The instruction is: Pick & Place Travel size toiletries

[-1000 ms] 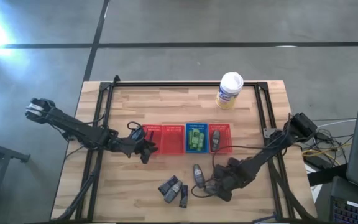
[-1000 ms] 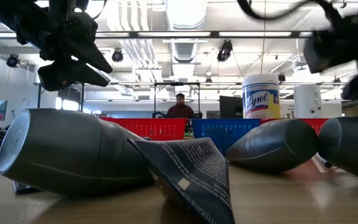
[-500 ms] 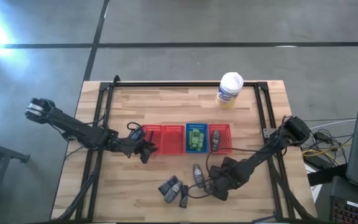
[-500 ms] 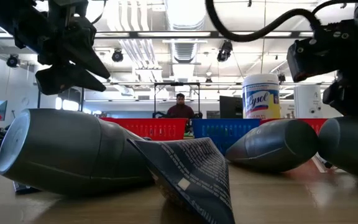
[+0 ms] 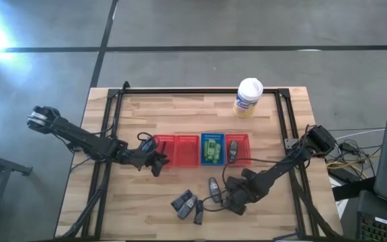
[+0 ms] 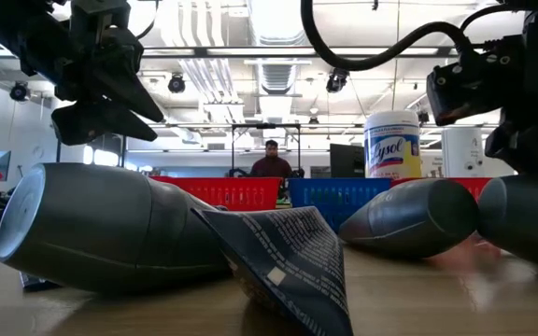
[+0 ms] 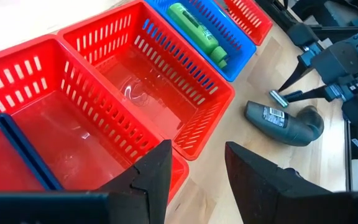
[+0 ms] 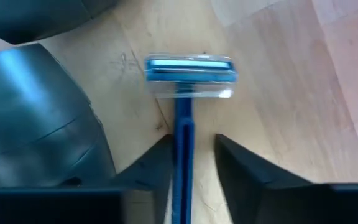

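My right gripper [image 8: 188, 163] closing on thin blue plastic razor [image 8: 185, 99] by handle, on wood just beside dark grey oval tube [image 8: 36, 124]. Razor light, stiff, slippery; hold mid-handle. Left gripper [image 7: 197, 171] half-open, empty, over red mesh basket [image 7: 185, 124].

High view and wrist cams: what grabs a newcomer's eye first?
The row of mesh baskets mid-table stands out, the blue basket holding bright green bottles. Nearer the front edge, the right pincer sits low beside a dark grey tube, its fingers straddling the handle of a blue razor lying on the wood. The left pincer hangs by the leftmost red basket.
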Motion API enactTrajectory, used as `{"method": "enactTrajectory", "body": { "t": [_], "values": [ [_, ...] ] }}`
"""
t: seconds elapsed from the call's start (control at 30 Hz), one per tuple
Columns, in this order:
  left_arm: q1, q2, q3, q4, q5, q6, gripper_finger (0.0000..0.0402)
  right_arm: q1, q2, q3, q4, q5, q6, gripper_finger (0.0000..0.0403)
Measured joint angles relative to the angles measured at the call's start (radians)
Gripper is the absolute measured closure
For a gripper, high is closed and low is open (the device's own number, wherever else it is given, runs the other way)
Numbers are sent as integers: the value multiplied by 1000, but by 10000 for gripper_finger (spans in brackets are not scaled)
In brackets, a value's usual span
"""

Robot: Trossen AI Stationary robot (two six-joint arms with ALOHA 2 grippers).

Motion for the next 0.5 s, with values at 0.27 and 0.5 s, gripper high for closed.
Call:
{"method": "enactTrajectory", "body": {
  "t": [0.27,0.5],
  "values": [
    [0,0,0,9,1,8,248,0,-6,0,-4,-11,45,382],
    [0,0,0,150,2,61,248,-3,-115,-7,-48,140,227,379]
  ]
}}
